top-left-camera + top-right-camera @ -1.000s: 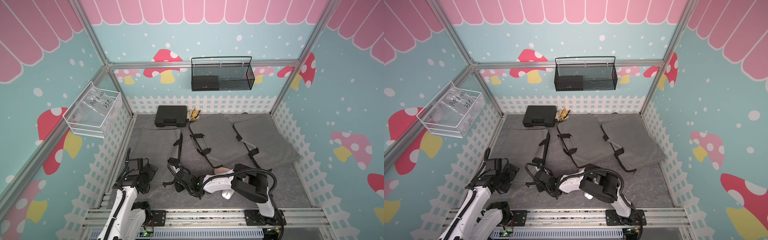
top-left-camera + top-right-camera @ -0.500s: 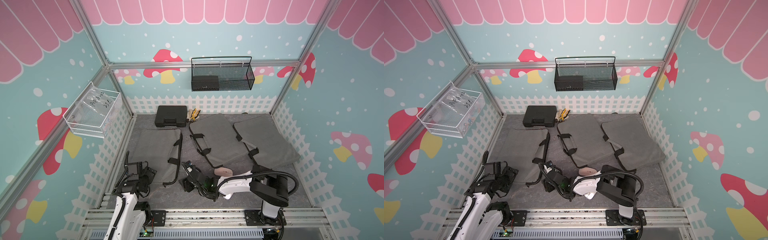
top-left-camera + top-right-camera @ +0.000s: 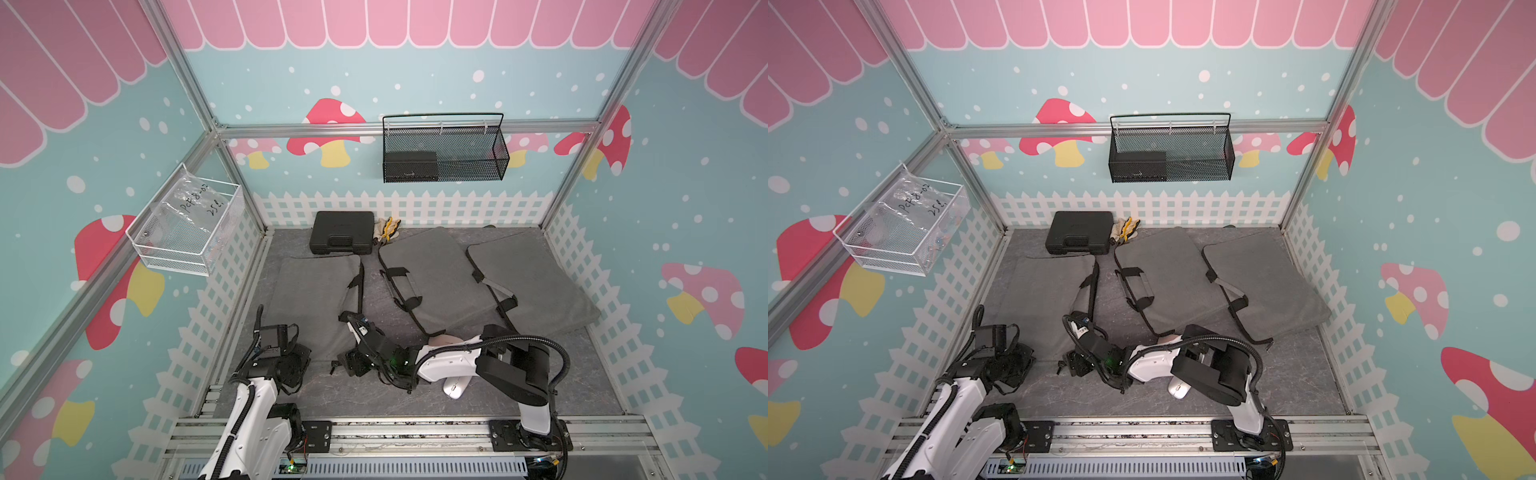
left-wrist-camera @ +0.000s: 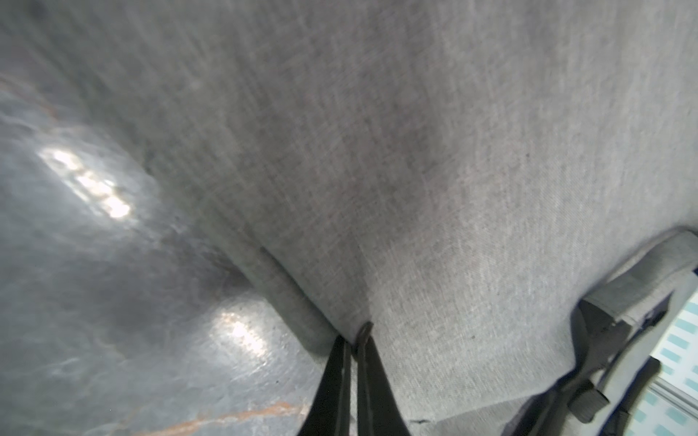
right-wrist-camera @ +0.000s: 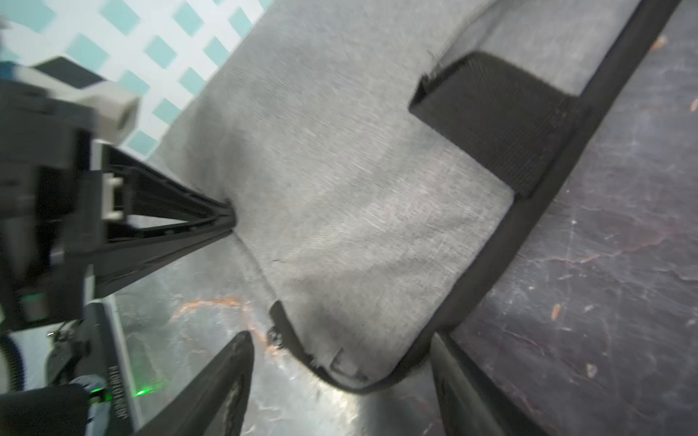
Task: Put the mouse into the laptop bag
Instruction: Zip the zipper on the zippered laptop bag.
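Grey laptop bag (image 4: 415, 170) pinched by left end effector (image 4: 353, 338); right end effector (image 5: 340, 339) apart.

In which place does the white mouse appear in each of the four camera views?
Top view: mouse low, right of centre, partly under the right arm.
Top view: mouse, same spot.
Left wrist: not in it.
Right wrist: not in it.
Shared landmark: the leftmost laptop bag.

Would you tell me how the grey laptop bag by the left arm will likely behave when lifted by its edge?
Probably floppy: the laptop bag is soft woven cloth that creases where the left fingers pinch its edge. Likely to sag and drag, since most lies flat. Its black strap may dangle.
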Controlling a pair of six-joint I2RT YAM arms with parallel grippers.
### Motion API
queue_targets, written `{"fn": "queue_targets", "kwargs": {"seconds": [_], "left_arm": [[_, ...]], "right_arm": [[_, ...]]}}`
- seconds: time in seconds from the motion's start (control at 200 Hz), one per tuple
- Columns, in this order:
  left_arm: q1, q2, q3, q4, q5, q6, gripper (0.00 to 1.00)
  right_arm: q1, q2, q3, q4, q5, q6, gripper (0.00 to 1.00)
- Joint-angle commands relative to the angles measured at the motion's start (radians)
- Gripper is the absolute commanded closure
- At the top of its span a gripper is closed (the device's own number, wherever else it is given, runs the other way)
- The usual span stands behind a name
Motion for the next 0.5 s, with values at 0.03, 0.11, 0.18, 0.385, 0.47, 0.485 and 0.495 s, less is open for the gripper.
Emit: {"fn": "queue_targets", "kwargs": {"seconds": [0.03, 0.11, 0.18, 0.385, 0.47, 0.485, 0.495], "left_arm": [[-0.021, -0.103, -0.056, -0.02, 0.038, -0.06, 0.88], [-0.026, -0.172, -0.058, -0.067, 0.02, -0.069, 0.82], [-0.027, -0.214, -0.047, -0.109, 0.012, -0.066, 0.73], [-0.028, -0.228, 0.005, -0.162, -0.006, -0.027, 0.37], [-0.027, -0.19, 0.06, -0.209, -0.061, 0.014, 0.31], [-0.028, -0.182, 0.069, -0.215, -0.072, 0.022, 0.3], [-0.028, -0.176, 0.075, -0.221, -0.079, 0.026, 0.3]], "right_arm": [[-0.038, 0.043, 0.037, -0.063, 0.024, 0.03, 0.33], [-0.061, 0.053, 0.031, -0.078, 0.036, 0.038, 0.39], [-0.081, 0.057, 0.014, -0.079, 0.038, 0.038, 0.43], [-0.108, 0.044, -0.013, -0.073, 0.049, 0.007, 0.5], [-0.114, 0.041, -0.007, -0.074, 0.046, -0.007, 0.5], [-0.115, 0.04, -0.007, -0.075, 0.043, -0.01, 0.5], [-0.116, 0.039, -0.007, -0.076, 0.042, -0.011, 0.5]]}}
